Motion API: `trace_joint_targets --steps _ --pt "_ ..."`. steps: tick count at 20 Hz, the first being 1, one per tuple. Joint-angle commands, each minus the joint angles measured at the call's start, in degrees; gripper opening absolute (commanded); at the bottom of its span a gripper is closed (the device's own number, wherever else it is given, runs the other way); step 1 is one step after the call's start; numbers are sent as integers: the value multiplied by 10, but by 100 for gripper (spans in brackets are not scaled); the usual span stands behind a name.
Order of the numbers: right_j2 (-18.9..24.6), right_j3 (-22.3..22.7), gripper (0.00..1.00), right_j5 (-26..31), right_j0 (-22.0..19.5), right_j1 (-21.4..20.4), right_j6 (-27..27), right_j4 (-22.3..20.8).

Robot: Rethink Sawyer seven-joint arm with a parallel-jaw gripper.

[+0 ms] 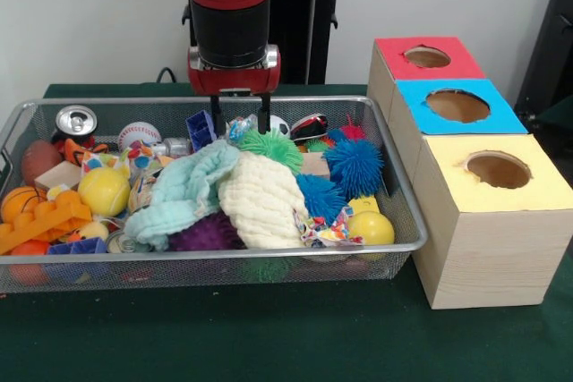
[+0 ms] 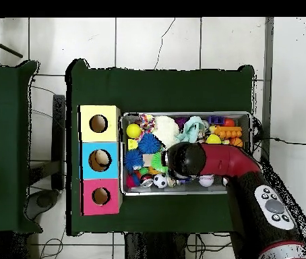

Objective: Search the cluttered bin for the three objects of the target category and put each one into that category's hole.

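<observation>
The wire mesh bin (image 1: pixel 215 258) is full of toys; it also shows in the overhead view (image 2: pixel 186 114). My gripper (image 1: pixel 240 121) is down at the bin's far side, its fingers (image 1: pixel 216 112) apart on either side of a crumpled pale blue printed wrapper (image 1: pixel 240 129). A second wrapper (image 1: pixel 326 229) lies at the front right next to a yellow ball. A third wrapper (image 1: pixel 134 160) lies left of the cloths. The red-topped box's hole (image 1: pixel 427 56) is farthest back on the right; it also shows in the overhead view (image 2: pixel 101 196). In the overhead view the arm (image 2: pixel 186 158) hides the gripper.
Pale waffle cloths (image 1: pixel 255 199) lie heaped mid-bin among spiky balls (image 1: pixel 355 167), yellow balls (image 1: pixel 104 191), a can (image 1: pixel 76 120) and orange bricks (image 1: pixel 40 221). The blue-topped box (image 1: pixel 458 106) and yellow-topped box (image 1: pixel 498 170) stand in front of the red one.
</observation>
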Motion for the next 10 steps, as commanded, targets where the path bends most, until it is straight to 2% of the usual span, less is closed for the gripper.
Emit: trace_joint_targets --steps 1,5,10 --pt "19 20 100 11 14 -5 -6 -15" --pt "18 22 100 26 16 -12 -5 -7" --pt "19 28 100 12 9 -2 -6 -6"
